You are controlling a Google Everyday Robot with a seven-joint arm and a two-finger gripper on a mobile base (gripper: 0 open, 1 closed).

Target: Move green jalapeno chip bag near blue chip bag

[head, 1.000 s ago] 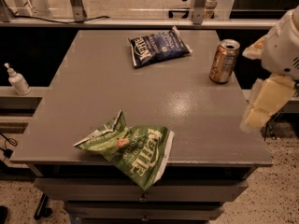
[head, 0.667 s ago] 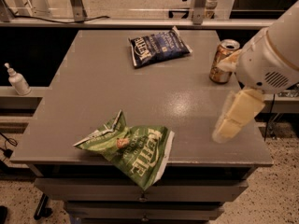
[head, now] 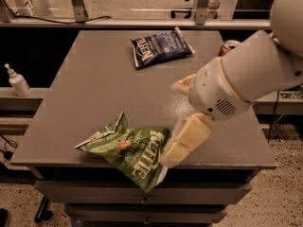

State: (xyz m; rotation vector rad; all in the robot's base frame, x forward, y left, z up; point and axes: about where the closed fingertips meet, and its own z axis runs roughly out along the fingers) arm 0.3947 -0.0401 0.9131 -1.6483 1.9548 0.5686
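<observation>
The green jalapeno chip bag (head: pixel 127 148) lies crumpled at the front edge of the grey table (head: pixel 104 84), with one corner hanging over the edge. The blue chip bag (head: pixel 161 47) lies flat at the table's far middle. My gripper (head: pixel 182 143) hangs from the white arm, with its cream-coloured fingers pointing down-left at the green bag's right end. It is just beside or touching that end; I cannot tell which.
A gold drink can (head: pixel 228 46) stands at the far right of the table, mostly hidden behind my arm. A white pump bottle (head: pixel 18 81) stands on a ledge to the left. A rail with metal posts runs behind the table.
My arm has swung left and forward across the table, from the right edge to the green bag's right end. The bags and the can have not moved.
</observation>
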